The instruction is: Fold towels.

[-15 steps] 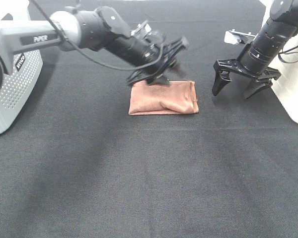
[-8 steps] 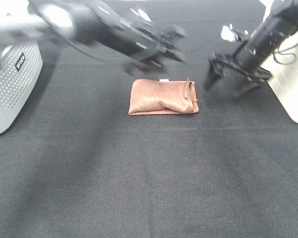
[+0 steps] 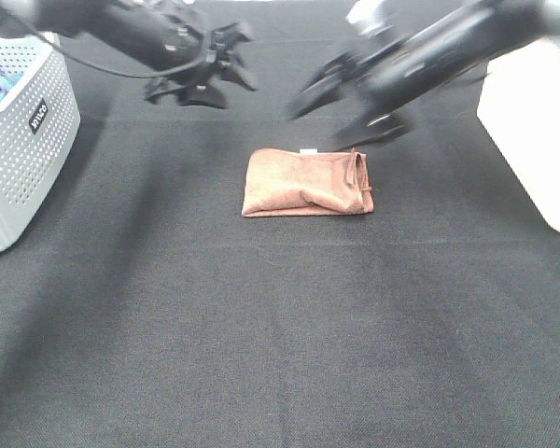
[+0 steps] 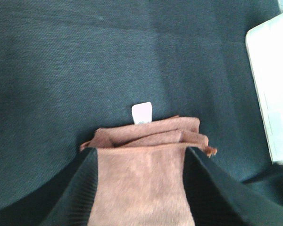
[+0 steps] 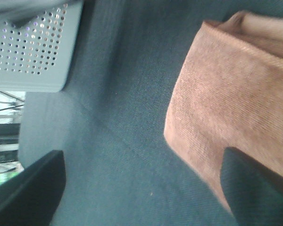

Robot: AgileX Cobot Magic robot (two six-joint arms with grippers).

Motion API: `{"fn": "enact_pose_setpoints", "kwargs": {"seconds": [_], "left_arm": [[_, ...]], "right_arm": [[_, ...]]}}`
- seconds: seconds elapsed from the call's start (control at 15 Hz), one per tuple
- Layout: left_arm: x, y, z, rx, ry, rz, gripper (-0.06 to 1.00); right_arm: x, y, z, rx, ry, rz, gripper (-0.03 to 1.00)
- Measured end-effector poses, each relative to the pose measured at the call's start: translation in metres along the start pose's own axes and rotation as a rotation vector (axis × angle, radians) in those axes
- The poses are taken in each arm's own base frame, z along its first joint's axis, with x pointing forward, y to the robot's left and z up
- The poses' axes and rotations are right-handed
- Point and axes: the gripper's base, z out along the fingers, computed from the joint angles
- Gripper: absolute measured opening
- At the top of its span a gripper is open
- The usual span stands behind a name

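Note:
The reddish-brown towel (image 3: 305,184) lies folded into a small rectangle on the black table, its white tag (image 3: 307,150) at the far edge. My left gripper (image 3: 226,67) is open and empty, raised behind and to the left of the towel. Its wrist view shows the towel (image 4: 146,179) and tag (image 4: 142,113) between the open fingers (image 4: 80,188). My right gripper (image 3: 336,119), blurred by motion, is open and empty above the towel's far right corner. The right wrist view shows the towel (image 5: 226,103) beside one finger (image 5: 254,183).
A grey perforated basket (image 3: 28,140) stands at the left edge and also shows in the right wrist view (image 5: 33,42). A white bin (image 3: 532,131) stands at the right edge and also shows in the left wrist view (image 4: 273,84). Black cloth (image 3: 280,327) covers the table.
My left gripper has pulled back to the upper left. My right arm has swung left toward the towel. The towel stays put.

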Motion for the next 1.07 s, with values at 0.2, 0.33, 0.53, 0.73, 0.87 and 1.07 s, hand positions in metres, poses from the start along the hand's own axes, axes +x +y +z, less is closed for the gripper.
{"fn": "enact_pose_setpoints", "kwargs": {"seconds": [0.2,0.33,0.53,0.73,0.87,1.07], "left_arm": [[-0.001,-0.003,-0.005,0.007,0.007,0.003,0.53],[0.0,-0.003,-0.005,0.008,0.017,0.003,0.53],[0.001,-0.003,-0.005,0.01,0.031,0.001,0.53],[0.001,-0.003,-0.005,0.011,0.034,0.001,0.53],[0.003,-0.004,-0.005,0.012,0.051,0.002,0.53],[0.0,-0.014,-0.023,-0.008,0.063,0.104,0.53]], "right_arm": [[0.005,-0.035,0.011,0.01,0.009,0.037,0.84],[0.003,-0.06,0.004,0.044,-0.022,0.063,0.84],[-0.001,-0.077,-0.011,0.088,-0.069,0.078,0.84],[-0.005,-0.096,-0.028,0.163,-0.111,0.076,0.84],[-0.006,-0.093,-0.034,0.183,-0.107,0.051,0.84],[-0.016,-0.054,-0.069,0.241,-0.119,-0.016,0.84]]}}
